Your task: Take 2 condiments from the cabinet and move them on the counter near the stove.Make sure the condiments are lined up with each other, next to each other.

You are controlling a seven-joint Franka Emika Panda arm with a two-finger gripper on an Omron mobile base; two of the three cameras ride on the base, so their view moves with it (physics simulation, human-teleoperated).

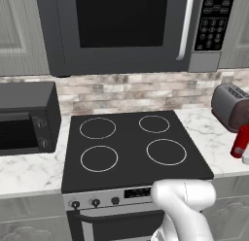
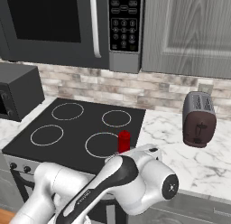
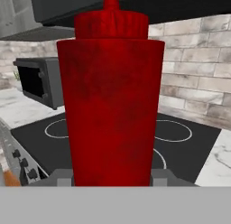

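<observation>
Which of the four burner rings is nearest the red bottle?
The front-right ring, nearest the red bottle held in the hand; the other three lie farther left or back.

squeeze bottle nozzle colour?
Red, same as the slim red squeeze bottle body; clearest in the hand view.

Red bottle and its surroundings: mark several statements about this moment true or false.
1. The hand is shut on the red bottle. True.
2. The red bottle is lying on its side. False: it is upright.
3. The toaster stands on the counter to the right of the stove. True.
4. A pan sits on the stove. False: all four burners are bare.
5. The yellow bottle is held. False: the held bottle is red.
</observation>
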